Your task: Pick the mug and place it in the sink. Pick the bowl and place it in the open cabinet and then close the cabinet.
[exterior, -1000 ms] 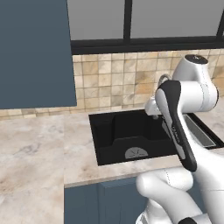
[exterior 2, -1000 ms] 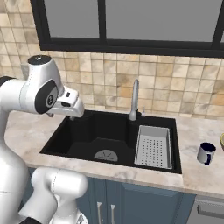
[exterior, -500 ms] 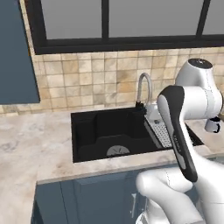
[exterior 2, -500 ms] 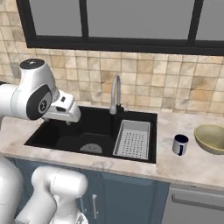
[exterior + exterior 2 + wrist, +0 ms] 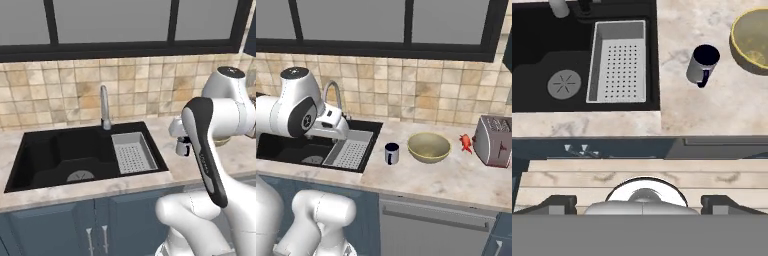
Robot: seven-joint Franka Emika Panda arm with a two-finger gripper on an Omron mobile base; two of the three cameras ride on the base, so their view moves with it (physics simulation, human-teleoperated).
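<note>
Grey mug (image 5: pixel 701 63), dark inside, upright

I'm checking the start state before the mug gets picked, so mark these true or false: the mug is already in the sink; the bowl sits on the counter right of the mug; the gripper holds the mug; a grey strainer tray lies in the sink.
1. The mug is already in the sink. False: it stands on the counter, beside the basin.
2. The bowl sits on the counter to the right of the mug. True.
3. The gripper holds the mug. False: it is open and empty.
4. A grey strainer tray lies in the sink. True.
</note>
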